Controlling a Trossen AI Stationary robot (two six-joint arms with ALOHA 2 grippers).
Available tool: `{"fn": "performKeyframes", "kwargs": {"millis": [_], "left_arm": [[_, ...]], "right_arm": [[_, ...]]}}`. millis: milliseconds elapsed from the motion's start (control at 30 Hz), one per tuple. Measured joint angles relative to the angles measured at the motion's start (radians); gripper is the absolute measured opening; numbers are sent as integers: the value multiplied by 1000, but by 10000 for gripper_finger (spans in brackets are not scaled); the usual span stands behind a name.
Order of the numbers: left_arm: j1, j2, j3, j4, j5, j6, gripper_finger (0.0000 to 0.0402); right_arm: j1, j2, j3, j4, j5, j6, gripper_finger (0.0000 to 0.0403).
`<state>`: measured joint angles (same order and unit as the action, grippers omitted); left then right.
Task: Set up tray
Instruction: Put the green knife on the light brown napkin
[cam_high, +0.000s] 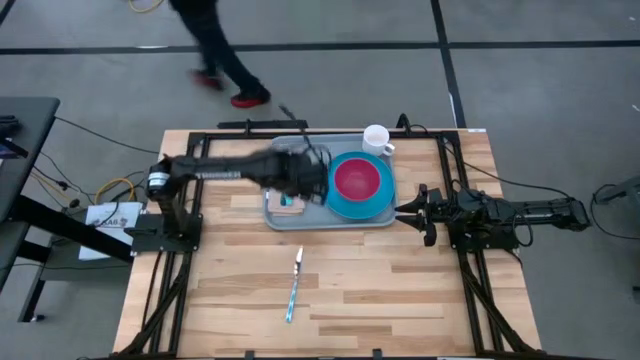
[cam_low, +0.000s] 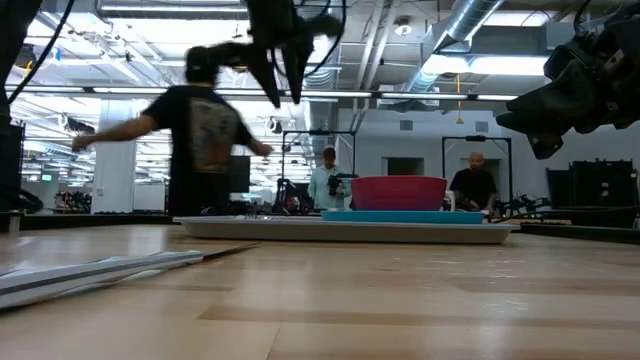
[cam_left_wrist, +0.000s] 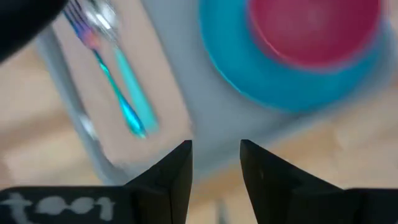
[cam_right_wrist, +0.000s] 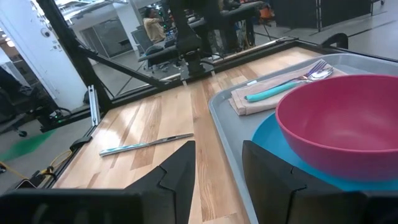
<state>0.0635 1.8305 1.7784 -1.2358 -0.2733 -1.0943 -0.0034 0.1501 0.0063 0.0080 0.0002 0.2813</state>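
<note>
My left hand (cam_high: 300, 183) hovers open and empty above the tray's (cam_high: 310, 219) left part, over the fork (cam_left_wrist: 109, 68) on its napkin (cam_right_wrist: 273, 93). The tray sits at the table's far edge. My right hand (cam_high: 408, 211) waits open just beside its right edge.

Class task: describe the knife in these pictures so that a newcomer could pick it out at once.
Start at the grey-blue tray in the far half of the wooden table. The knife lies alone on bare wood on the table's near half, well clear of the tray. Unlike the teal-handled fork on the napkin, it sits outside the tray.
</note>
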Motion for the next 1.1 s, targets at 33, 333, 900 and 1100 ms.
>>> {"fn": "performKeyframes", "kwargs": {"millis": [33, 333, 900, 1100], "left_arm": [[-44, 0, 1, 1, 3, -47, 121], [-437, 0, 1, -8, -23, -563, 121], [-589, 280, 1, 107, 191, -783, 121], [-579, 340, 1, 93, 186, -814, 121]], "right_arm": [[0, 0, 0, 0, 0, 0, 123], [0, 0, 0, 0, 0, 0, 123], [0, 0, 0, 0, 0, 0, 123], [0, 0, 0, 0, 0, 0, 123]]}}
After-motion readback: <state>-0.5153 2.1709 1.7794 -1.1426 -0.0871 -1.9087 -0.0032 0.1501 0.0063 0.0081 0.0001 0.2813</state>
